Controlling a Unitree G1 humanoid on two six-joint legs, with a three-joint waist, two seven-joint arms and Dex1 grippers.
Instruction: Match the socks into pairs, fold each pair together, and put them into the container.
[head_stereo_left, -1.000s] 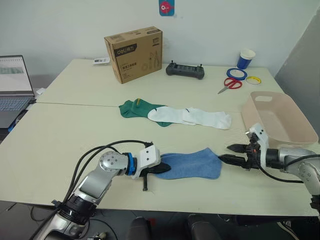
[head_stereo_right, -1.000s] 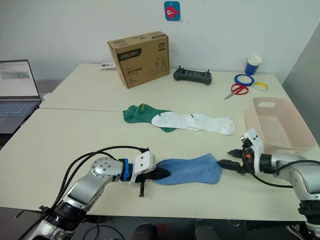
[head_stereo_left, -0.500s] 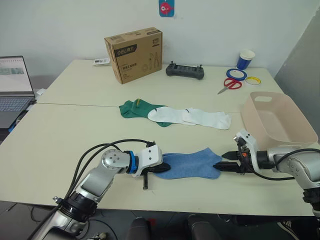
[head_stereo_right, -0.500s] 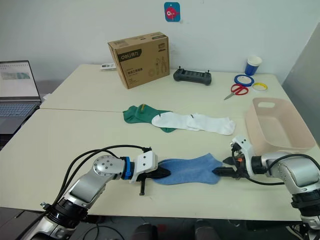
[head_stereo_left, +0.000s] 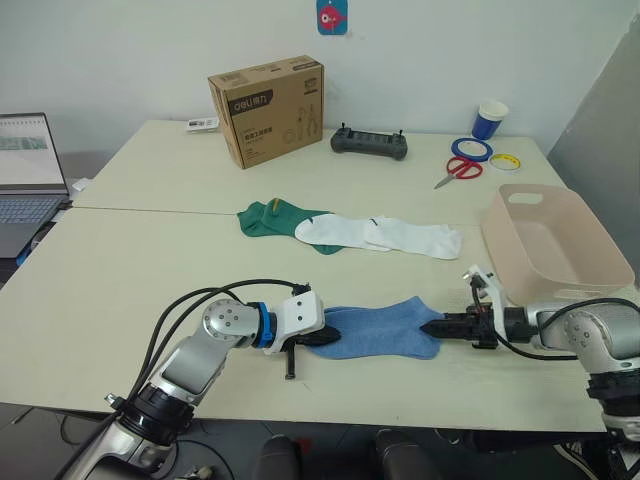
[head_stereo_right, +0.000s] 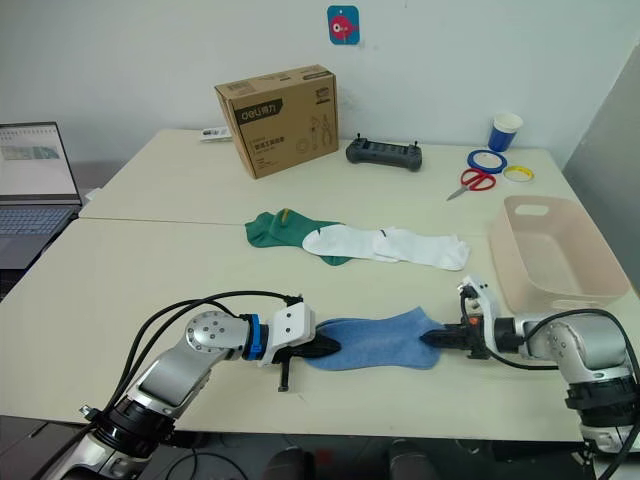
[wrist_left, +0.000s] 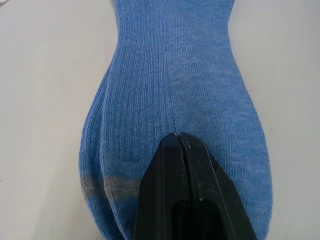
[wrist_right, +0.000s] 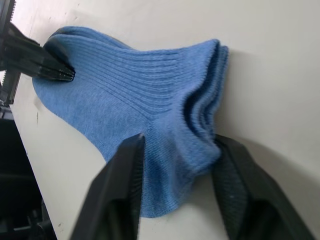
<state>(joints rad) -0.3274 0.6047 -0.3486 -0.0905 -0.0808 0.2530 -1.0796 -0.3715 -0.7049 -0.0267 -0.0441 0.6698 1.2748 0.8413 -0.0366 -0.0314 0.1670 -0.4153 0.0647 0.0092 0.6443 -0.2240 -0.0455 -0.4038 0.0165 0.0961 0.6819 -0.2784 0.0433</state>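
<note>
- Broadly, the pale table (head_stereo_left: 130, 260) carries my work: near my edge lies the stacked pair of light blue socks (head_stereo_left: 385, 325), its long axis running side to side between my two arms.
- Beyond it, toward the middle, lie the white socks (head_stereo_left: 385, 235), overlapping a dark green sock (head_stereo_left: 268, 218); the pink-beige container (head_stereo_left: 560, 245) stands on my right, well apart from the blue pair.
- My left gripper (head_stereo_left: 322, 338) rests on the toe end of the blue pair with its black fingers pressed together, pinning the cloth to the table.
- My right gripper (head_stereo_left: 437, 327) is at the opposite, cuff end; in the right wrist view its fingers (wrist_right: 120, 200) stand apart, straddling the layered cuff edges, not yet clamped.
- So each arm has the end nearer to it, and I judge a fold would carry the cuff end along that axis toward my left gripper.
- Compared with a second ago, my right gripper has moved in from beside the pair to its cuff, while my left has stayed put.
</note>
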